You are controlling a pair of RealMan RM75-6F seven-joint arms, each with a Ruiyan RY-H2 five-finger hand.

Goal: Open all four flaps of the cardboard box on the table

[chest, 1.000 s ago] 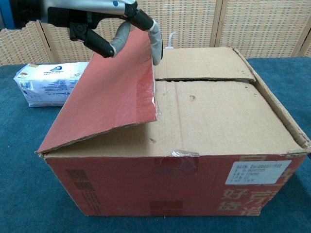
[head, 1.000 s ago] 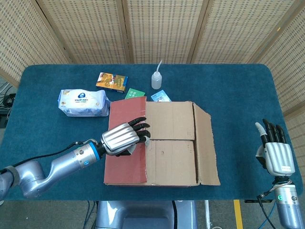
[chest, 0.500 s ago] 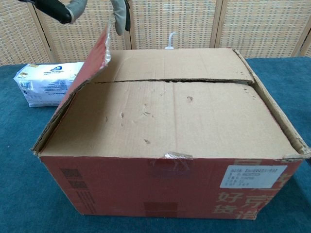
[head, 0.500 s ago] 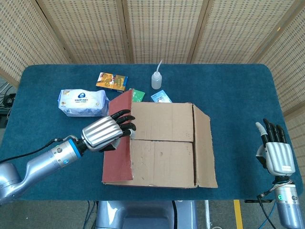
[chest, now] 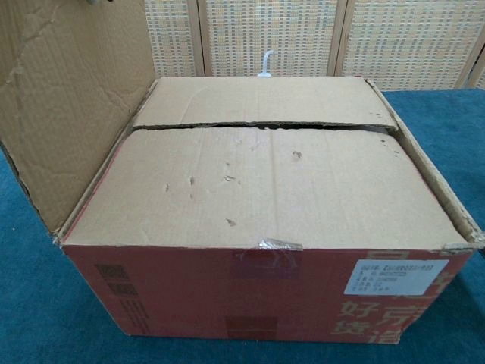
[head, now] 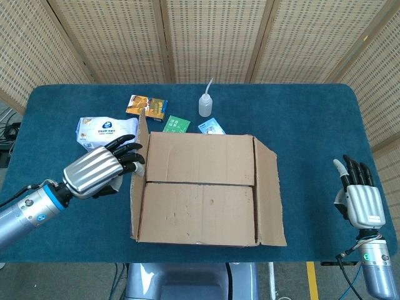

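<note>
The cardboard box [head: 200, 187] [chest: 265, 227] sits mid-table. Its left flap [head: 139, 172] [chest: 76, 98] stands nearly upright, leaning a little outward, brown inner face toward the box. My left hand [head: 100, 170] is outside that flap, its fingertips [head: 132, 156] holding the flap's top edge. The far inner flap [chest: 265, 102] and the near inner flap [chest: 265, 182] lie flat and closed. The right flap [head: 270, 190] [chest: 436, 178] lies down along the right side, its edge slightly lifted. My right hand [head: 359, 199] hangs open at the table's front right, far from the box.
Behind the box lie a white wipes pack [head: 100, 130], an orange packet [head: 147, 105], a green packet [head: 177, 123], a blue packet [head: 211, 127] and a squeeze bottle [head: 206, 101] [chest: 266, 64]. Blue tablecloth [head: 312, 125] stretches right of the box.
My left hand has swung the left flap from lying over the box top up and outward to near upright, moving leftward. The right hand has stayed still.
</note>
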